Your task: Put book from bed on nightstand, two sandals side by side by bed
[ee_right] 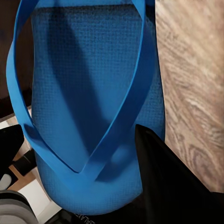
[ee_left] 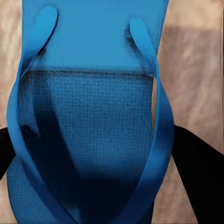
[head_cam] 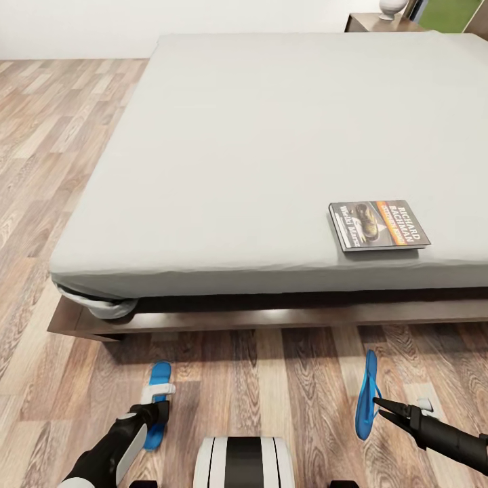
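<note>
Bed (head_cam: 271, 135): the landmark here; pale mattress cover on a dark wooden frame, its near edge running across the head view.
Floor (head_cam: 285, 379): brown planks in front of the bed's near edge, where both sandals are.
Nightstand (head_cam: 376, 24): beyond the bed's far right corner, mostly cut off, with a pale rounded object on top that I cannot identify.
Book (head_cam: 379, 225): flat on the bed, close to its near edge, toward the right; untouched.
Left sandal (head_cam: 158, 403): in front of the bed's near edge, toward the left corner, lying roughly flat, toe pointing away from the bed.
Right sandal (head_cam: 367, 393): in front of the bed's near edge, below the book, tipped up on its edge and well apart from the other one.
Left gripper (head_cam: 152, 413): down at the left sandal, a dark finger (ee_left: 198, 172) on each side of it; whether it is clamped I cannot tell.
Right gripper (head_cam: 379, 404): fingers pinched on the edge of the right sandal, holding it on its side.
Step, as I judge it: bring the 2 sandals together beside the bed; lay the right one sole down, parallel to the left, toes level, just beside it.
Hard to see: the contact of the left fingers and the floor under either sandal.
</note>
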Tool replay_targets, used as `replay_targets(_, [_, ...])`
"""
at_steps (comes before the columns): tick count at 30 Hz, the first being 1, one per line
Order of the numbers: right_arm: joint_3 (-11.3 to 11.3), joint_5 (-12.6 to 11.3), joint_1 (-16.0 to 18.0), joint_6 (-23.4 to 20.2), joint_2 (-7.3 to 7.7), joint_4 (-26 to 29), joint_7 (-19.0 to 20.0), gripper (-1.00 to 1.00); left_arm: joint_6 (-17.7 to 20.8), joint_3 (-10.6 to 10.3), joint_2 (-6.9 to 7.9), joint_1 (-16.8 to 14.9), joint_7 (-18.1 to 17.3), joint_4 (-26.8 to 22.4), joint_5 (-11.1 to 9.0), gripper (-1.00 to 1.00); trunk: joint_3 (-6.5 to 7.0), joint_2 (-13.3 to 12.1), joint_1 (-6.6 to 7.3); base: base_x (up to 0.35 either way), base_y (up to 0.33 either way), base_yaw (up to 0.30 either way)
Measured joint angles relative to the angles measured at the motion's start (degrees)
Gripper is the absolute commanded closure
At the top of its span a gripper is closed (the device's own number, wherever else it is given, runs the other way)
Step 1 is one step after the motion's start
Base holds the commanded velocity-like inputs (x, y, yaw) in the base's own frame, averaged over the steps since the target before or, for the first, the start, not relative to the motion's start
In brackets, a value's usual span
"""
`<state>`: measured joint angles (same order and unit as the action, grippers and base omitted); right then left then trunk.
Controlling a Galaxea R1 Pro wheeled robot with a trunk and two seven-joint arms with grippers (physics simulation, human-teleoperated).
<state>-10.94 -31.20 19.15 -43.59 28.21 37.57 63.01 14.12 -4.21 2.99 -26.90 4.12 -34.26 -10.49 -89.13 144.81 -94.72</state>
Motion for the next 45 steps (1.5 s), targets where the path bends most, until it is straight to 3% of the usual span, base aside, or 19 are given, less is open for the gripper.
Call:
replay_targets(3, [-0.01, -0.02, 0.00, -0.01, 0.00, -0.04, 0.04, 1.00, -2.29, 0.05, 0.04, 0.00, 0.02, 0.08, -0.05, 1.00, 0.00, 0.00, 0.00, 0.000, 0.000, 0.000])
replay_targets(9, [0.07, -0.01, 0.00, -0.01, 0.00, -0.05, 0.03, 1.00, -3.28, 0.38, 0.10, 0.00, 0.02, 0.28, -0.09, 1.00, 0.00, 0.00, 0.00, 0.000, 0.000, 0.000])
replay_targets(14, [0.09, 0.08, -0.01, 0.05, 0.00, -0.06, 0.04, 1.00, -3.25, 1.48, 0.12, 0.00, 0.06, 0.37, -0.09, 1.00, -1.10, 0.06, -0.13, 0.000, 0.000, 0.000])
replay_targets(31, [0.08, 0.07, 0.00, 0.06, 0.00, -0.06, 0.01, 1.00, -4.26, 1.53, 0.11, -0.02, 0.11, 0.21, 0.19, 1.00, -4.87, 0.30, -0.55, 0.000, 0.000, 0.000])
replay_targets(45, [0.07, 0.03, 0.00, 0.03, 0.00, -0.04, -0.01, 1.00, -4.18, 1.63, 0.13, -0.03, -0.05, 0.13, 0.33, 1.00, -4.88, 0.30, -0.55, 0.000, 0.000, 0.000])
